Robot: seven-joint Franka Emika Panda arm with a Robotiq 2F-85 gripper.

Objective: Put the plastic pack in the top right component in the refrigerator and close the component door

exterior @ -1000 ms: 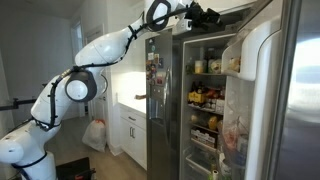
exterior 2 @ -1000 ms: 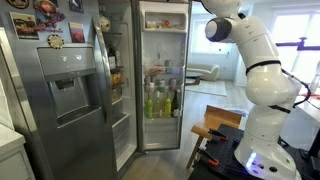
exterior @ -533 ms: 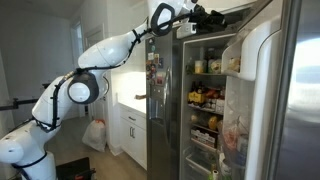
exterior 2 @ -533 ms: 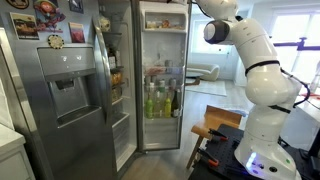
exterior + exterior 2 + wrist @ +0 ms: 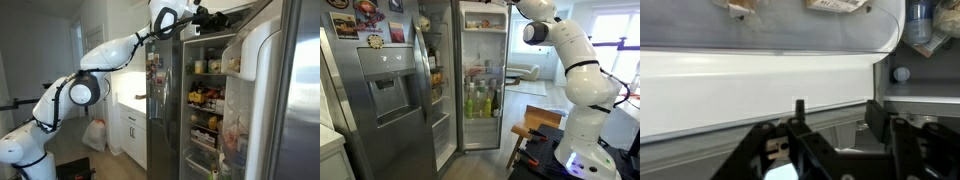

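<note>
Gripper point(image 5: 214, 15) up at fridge point(image 5: 295, 100) top bin, facing white flap point(image 5: 760, 85); jaws spread, not pinching. Prob best: press flap mid-edge, square & slow, til seated.

No legible text, even on the refrigerator point(image 5: 395, 120) door's magnets point(image 5: 368, 13).

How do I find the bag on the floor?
Find the tall steel fridge. White cabinets stand beside it, and the bag sits on the floor by them. Unlike its hard, boxy neighbours, it is soft, white and crumpled.
</note>
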